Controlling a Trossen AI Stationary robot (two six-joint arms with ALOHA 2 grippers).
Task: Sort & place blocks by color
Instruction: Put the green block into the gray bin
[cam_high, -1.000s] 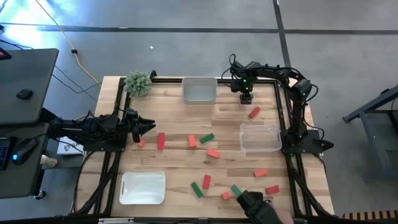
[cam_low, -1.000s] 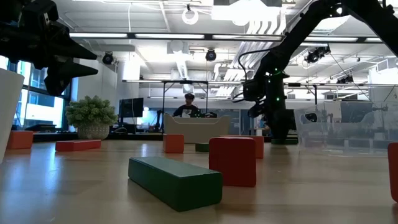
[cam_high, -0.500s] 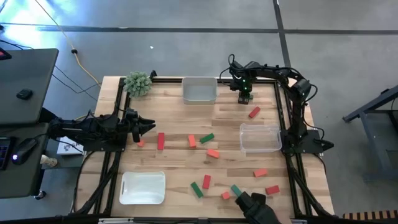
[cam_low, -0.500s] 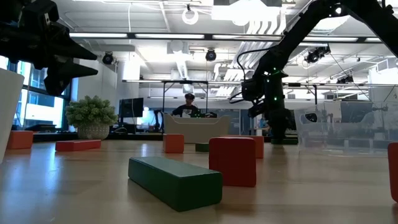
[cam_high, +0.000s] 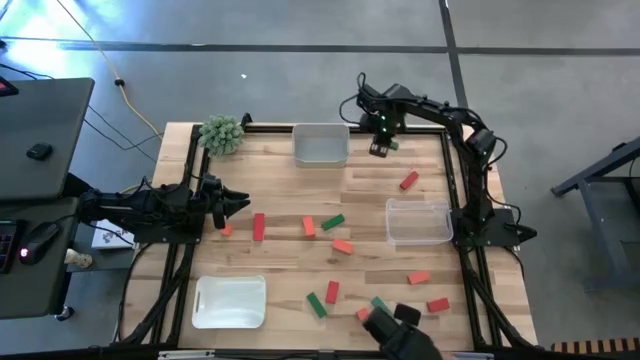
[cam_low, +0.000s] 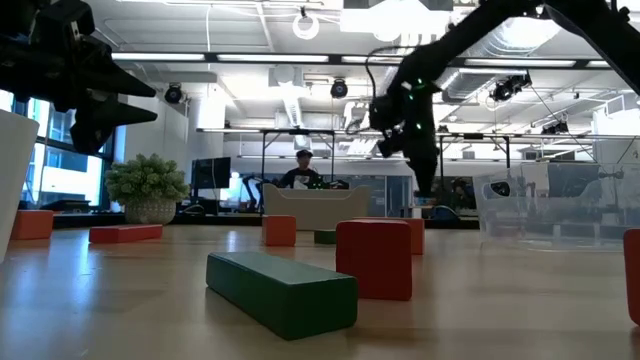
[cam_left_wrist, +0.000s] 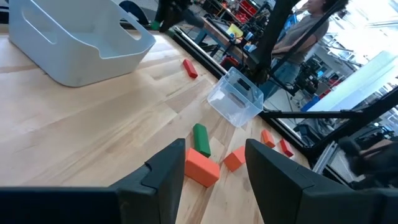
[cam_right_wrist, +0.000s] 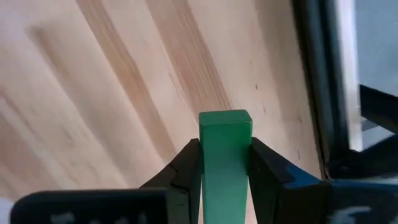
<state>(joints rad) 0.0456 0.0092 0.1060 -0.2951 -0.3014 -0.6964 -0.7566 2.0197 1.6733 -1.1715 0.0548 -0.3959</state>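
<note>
My right gripper (cam_high: 381, 148) hangs over the table's far right part, beside the grey-white bin (cam_high: 321, 144), and is shut on a green block (cam_right_wrist: 225, 155). In the low view it (cam_low: 425, 190) is well above the wood. My left gripper (cam_high: 243, 203) waits at the table's left side, level and open, with nothing between its fingers (cam_left_wrist: 214, 152). Loose blocks lie flat on the wood: red (cam_high: 259, 227), orange (cam_high: 309, 227), green (cam_high: 333, 222), orange (cam_high: 343, 246), red (cam_high: 408, 181), and several more near the front edge. My right gripper pinches the green block between its two fingers, on two opposite sides (cam_right_wrist: 205, 163). The fingers come from above and point down. One end of the block (cam_right_wrist: 225, 119) sticks out past the fingertips. The block is lifted clear of the table.
A clear bin (cam_high: 418, 221) stands at the right, and a white tray (cam_high: 230, 301) at the near left. A spiky green plant ball (cam_high: 222, 133) sits at the far left corner. Bare wood lies between the grey-white bin and the middle blocks.
My right gripper has risen from just above the table top. It has also shifted a little toward the far edge and the grey-white bin, and rolled about its own axis. The left arm has kept still.
</note>
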